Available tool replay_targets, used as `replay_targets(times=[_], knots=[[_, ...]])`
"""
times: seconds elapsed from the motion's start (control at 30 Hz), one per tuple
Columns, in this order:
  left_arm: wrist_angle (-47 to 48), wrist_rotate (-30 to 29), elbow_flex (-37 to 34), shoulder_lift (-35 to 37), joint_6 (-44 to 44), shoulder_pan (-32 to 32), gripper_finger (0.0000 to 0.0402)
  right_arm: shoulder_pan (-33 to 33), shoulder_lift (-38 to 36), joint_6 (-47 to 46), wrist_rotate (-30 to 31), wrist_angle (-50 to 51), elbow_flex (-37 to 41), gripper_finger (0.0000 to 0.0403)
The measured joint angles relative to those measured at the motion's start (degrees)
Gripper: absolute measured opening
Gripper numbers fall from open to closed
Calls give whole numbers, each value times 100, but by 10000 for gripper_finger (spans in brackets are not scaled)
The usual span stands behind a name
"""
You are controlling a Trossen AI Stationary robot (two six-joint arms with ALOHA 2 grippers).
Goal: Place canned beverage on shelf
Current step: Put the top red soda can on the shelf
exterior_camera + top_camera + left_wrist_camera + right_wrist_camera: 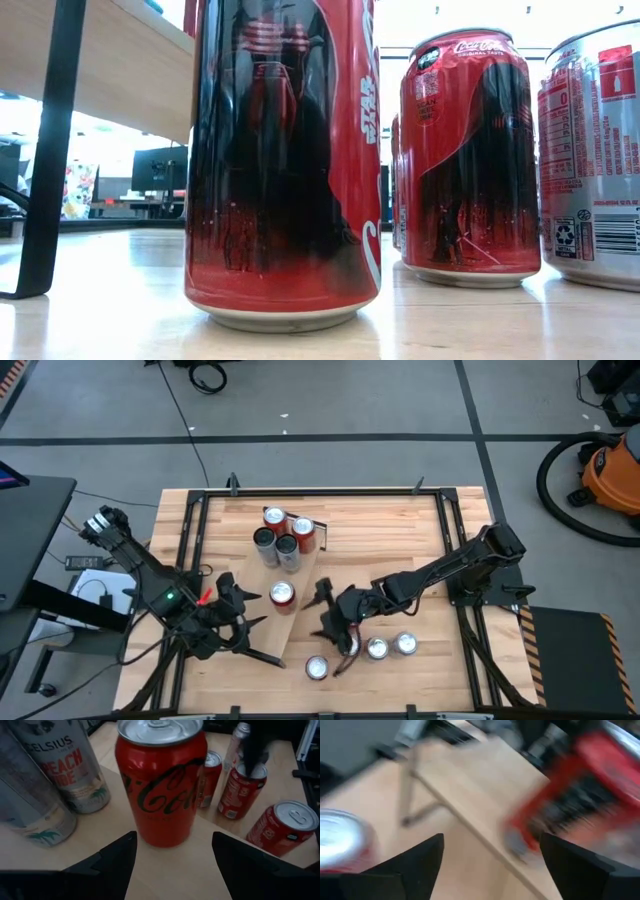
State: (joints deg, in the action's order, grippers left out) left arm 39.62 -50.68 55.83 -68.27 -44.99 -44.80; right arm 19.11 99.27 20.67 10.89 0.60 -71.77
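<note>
So the shelf (262, 592) is that pale plank running diagonally across the table (400, 530), and it's got five cans on it: four bunched at the far end, namely two silver-grey ones (264, 545) (287, 553) and two red ones (274, 517) (303, 532), plus a lone red Coca-Cola can (283, 595) standing upright nearer the front end. The left gripper (243, 613) sits just beside that lone can, jaws spread wide and holding nothing; in the left wrist view the can (161, 780) stands on the plank a little way ahead of the two dark fingers (116, 857), not between them. Over on the right, four more cans stand on the bare table near the front edge, two of them side by side (377, 649) (405, 644). The right gripper (340, 622) is right by those, between them and the shelf, jaws well apart with nothing in them. The right wrist view is smeared, but you can make out a red can (580, 795) and a silver can top (340, 837).
</note>
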Motion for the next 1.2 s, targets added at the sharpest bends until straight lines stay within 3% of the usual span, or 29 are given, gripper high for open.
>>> replay_targets(times=[0.27, 0.73, 1.2], knots=[[2, -218, 0, -2, 6, 0, 270, -108, 343, -12, -137, -566, 2, 291], [80, -272, 0, 0, 92, 39, 270, -179, 661, -117, 466, -1372, 2, 289], [87, -542, 0, 2, 225, 37, 270, -257, 657, -311, 600, -1436, 2, 289]])
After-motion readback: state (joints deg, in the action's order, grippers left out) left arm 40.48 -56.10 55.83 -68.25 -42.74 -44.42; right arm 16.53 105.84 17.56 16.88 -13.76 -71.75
